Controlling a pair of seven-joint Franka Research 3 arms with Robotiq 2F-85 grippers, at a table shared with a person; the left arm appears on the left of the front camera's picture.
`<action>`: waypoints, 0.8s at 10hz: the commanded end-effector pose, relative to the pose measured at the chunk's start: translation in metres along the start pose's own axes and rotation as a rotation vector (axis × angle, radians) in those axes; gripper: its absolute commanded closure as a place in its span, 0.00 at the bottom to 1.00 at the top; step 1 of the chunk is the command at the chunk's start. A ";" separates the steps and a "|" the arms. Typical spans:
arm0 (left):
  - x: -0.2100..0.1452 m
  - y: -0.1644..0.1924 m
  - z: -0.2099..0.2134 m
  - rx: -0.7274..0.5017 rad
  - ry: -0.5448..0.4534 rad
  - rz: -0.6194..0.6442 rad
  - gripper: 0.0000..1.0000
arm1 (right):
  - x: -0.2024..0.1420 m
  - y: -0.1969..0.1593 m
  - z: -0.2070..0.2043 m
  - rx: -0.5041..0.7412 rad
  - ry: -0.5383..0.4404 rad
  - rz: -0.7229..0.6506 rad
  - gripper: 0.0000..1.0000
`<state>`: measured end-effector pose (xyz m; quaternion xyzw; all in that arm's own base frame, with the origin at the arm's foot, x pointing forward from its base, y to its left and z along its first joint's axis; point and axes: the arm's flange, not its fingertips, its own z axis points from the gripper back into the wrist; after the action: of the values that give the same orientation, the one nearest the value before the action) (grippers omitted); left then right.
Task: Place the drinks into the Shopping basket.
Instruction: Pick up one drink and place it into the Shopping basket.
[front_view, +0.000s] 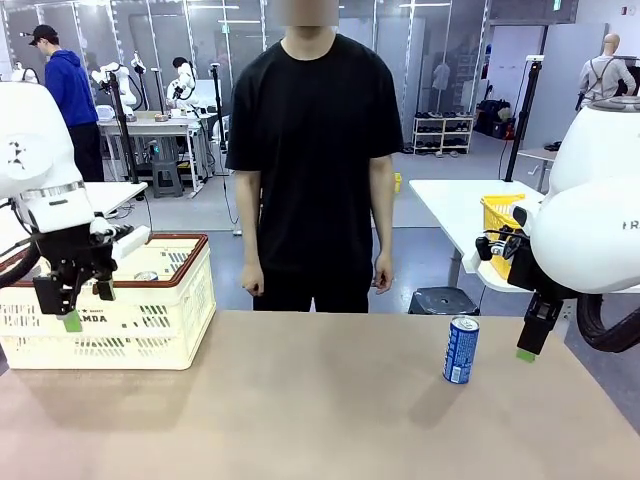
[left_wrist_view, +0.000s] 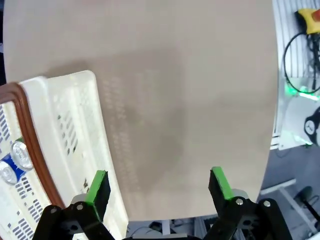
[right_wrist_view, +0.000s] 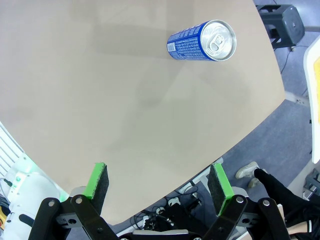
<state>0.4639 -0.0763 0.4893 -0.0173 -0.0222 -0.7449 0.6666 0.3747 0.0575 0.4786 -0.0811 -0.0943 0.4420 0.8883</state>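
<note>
Alignment comes first: your right gripper (right_wrist_view: 157, 182), fingers (right_wrist_view: 220, 182) spread and empty, hangs just right of the blue can (front_view: 461, 350) at the lower right of the front view. Centre the can between the pads (right_wrist_view: 98, 180) and close on its mid-body. It stands upright on the table (front_view: 300, 420), long axis vertical, silver top up. Your left gripper (front_view: 72, 318), likewise spread and empty, hovers by the Shopping basket (front_view: 170, 310) at left.

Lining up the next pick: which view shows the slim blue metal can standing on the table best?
Right wrist view: the blue metal can is large and unobstructed, silver top and lettered side clear. Front view shows it smaller, upright beside the right gripper. Left wrist view faces the cream slotted basket instead.
</note>
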 end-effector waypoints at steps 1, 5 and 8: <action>0.001 -0.015 -0.009 0.045 0.009 0.018 0.00 | -0.001 0.000 -0.001 0.003 -0.001 -0.002 0.00; 0.004 -0.008 -0.006 0.011 0.000 0.005 0.00 | -0.001 0.000 -0.001 0.003 -0.001 -0.002 0.00; 0.004 -0.008 -0.006 0.011 0.000 0.005 0.00 | 0.000 0.000 0.000 0.000 0.000 0.000 0.00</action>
<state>0.4532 -0.0798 0.4818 -0.0155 -0.0274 -0.7447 0.6667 0.3747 0.0576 0.4786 -0.0812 -0.0943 0.4420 0.8883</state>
